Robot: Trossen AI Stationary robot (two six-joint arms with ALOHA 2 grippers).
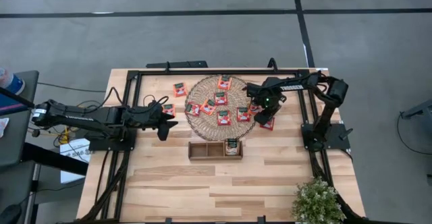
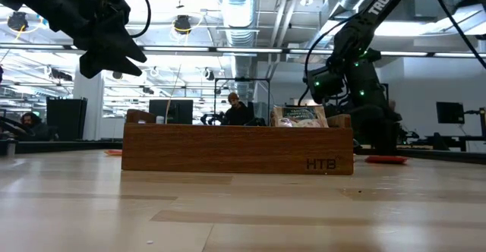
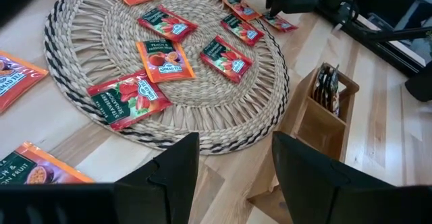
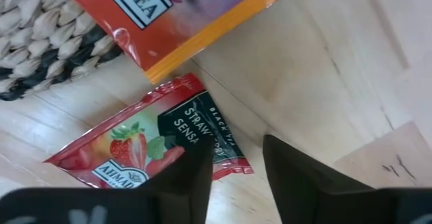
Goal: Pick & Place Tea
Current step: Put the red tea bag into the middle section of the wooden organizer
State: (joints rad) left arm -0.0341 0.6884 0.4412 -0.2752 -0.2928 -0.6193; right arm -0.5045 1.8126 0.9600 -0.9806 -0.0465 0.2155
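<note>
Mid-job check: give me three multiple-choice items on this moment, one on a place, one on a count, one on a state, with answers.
1. Where does the right gripper hover?
A. at the mat's right edge
B. over the tray
C. by the plant

2. How many tray compartments hold a sachet?
A. none
B. one
C. three

3. How are the left gripper's jaws?
A. closed on a sachet
B. open, empty
C. shut tight

Answers: 1 A, it hangs beside the mat over a strawberry sachet; 2 B, only the right one is filled; 3 B, a bare gap shows between its fingers.

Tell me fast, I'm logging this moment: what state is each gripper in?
Left gripper: open, empty, beside the woven mat.
Right gripper: open, low over a strawberry tea sachet at the mat's edge, holding nothing.
</note>
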